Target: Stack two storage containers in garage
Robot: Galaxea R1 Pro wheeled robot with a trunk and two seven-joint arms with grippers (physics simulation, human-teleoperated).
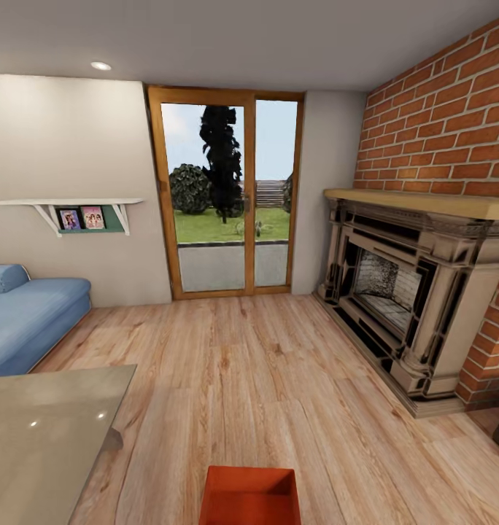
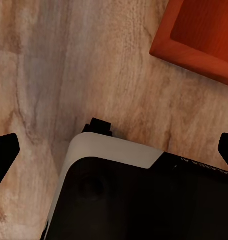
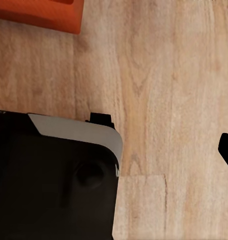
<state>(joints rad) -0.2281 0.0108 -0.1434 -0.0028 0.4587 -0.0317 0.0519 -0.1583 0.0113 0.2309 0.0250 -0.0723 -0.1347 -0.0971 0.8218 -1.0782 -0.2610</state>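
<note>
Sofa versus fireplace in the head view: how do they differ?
The sofa is blue, soft and low, at the view's left; the fireplace is pale stone with dark trim, rigid and taller, at the right against the brick wall. Both stand on the wood-plank floor.

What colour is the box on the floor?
Orange-red. The storage container shows best in the head view, sitting on the light wood floor.
</note>
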